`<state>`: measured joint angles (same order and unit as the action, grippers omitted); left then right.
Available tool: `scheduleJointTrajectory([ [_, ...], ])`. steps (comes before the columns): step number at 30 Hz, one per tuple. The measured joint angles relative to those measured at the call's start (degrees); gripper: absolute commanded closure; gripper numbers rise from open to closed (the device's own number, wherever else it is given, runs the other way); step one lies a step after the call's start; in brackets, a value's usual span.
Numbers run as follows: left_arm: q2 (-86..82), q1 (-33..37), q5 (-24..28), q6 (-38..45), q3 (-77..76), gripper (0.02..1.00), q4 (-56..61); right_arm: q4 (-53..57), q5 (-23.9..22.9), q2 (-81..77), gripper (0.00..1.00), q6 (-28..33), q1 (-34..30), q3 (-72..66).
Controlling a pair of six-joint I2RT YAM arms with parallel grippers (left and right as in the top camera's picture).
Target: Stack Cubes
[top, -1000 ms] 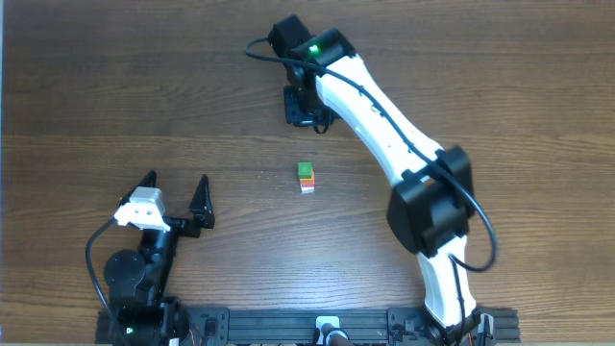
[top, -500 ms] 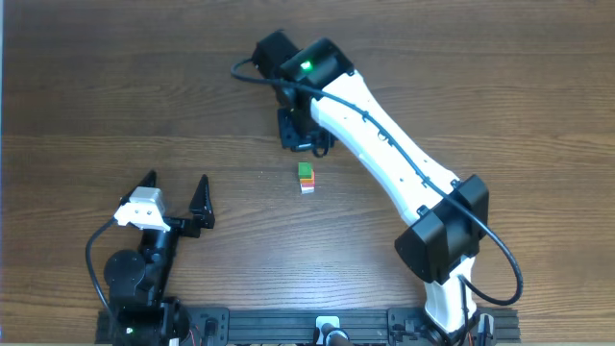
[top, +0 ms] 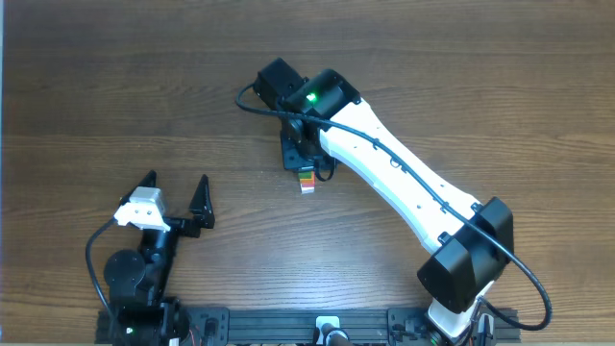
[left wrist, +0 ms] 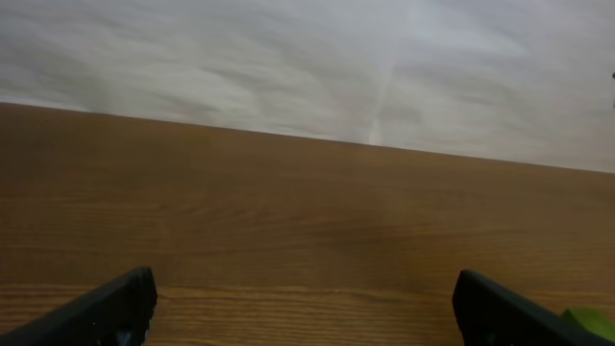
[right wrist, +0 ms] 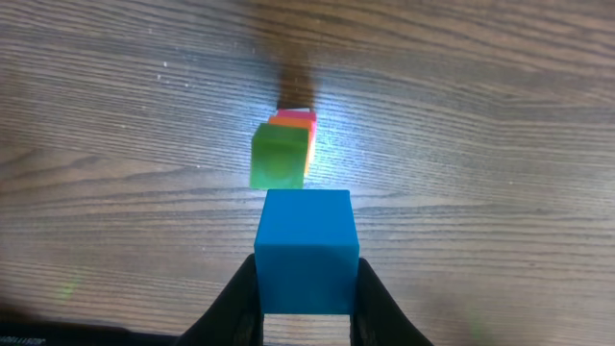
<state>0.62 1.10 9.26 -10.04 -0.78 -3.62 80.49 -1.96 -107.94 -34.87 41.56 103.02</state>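
Clearly the right gripper (right wrist: pixel 307 293) pinches the blue cube (right wrist: pixel 307 245) by two sides so its underside stays free to land on the stack (right wrist: pixel 300 135), which stands mid-table (top: pixel 500 86) with a green cube (right wrist: pixel 279 161) on top. Its arm stretches long across the middle, wrist down, with the blue cube not quite over the stack. The left gripper (top: pixel 176 197) sits by its base, jaws spread wide.
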Motion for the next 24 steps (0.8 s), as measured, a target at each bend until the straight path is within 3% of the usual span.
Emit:
scheduleJointTrajectory([
  [24, 0.00, 0.00, 0.00, 0.00, 0.00, 0.018, 0.00, -1.95, 2.08, -1.42, 0.989, -2.23, 1.62, -0.22],
])
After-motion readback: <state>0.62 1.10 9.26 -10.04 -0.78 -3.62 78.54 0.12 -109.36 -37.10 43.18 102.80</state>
